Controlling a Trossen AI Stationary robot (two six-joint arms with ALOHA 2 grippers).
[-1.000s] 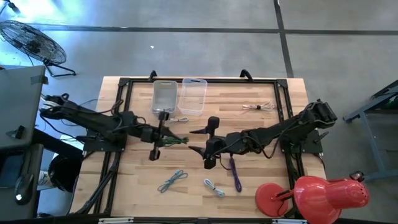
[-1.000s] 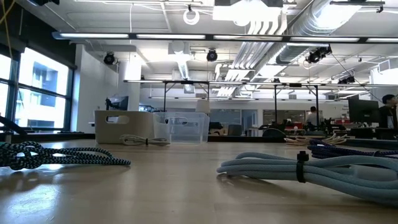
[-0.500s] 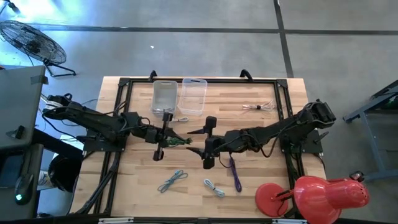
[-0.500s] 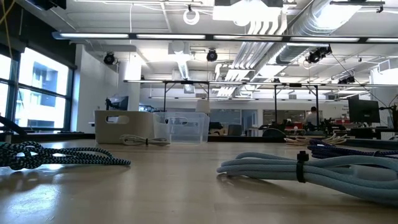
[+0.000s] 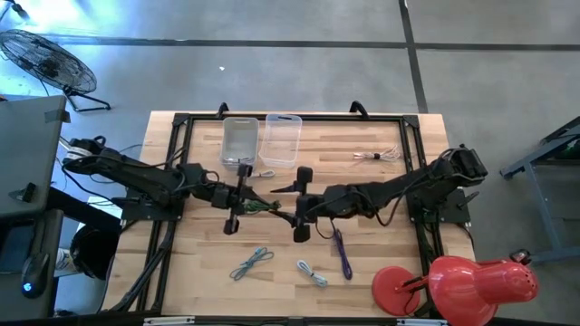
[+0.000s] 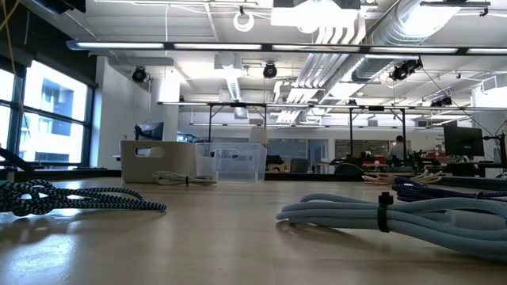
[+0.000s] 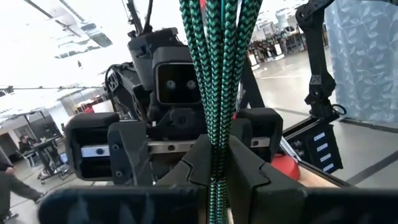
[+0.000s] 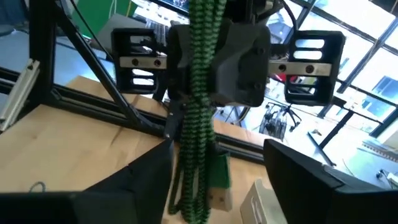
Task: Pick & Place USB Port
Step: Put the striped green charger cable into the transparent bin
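Above the middle of the pale wood-plank counter point(image 5: 381, 258), the left gripper point(image 5: 243, 200) pinches a bundle of green-and-black braided cable point(image 7: 214, 81), its strands running lengthwise through the closed jaws. The right gripper point(image 5: 297, 205) faces it, tapering black jaws spread wide beside the bundle.

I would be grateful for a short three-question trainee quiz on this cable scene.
1. True or false: the left claw is shut on the green braided cable.
2. Which bin lies further to the picture's left in the high view? A) grey bin B) clear bin
3. Fill in: the right claw's fingers stand ____ around the hanging cable.

Key: 1 true; 2 A; 3 open.
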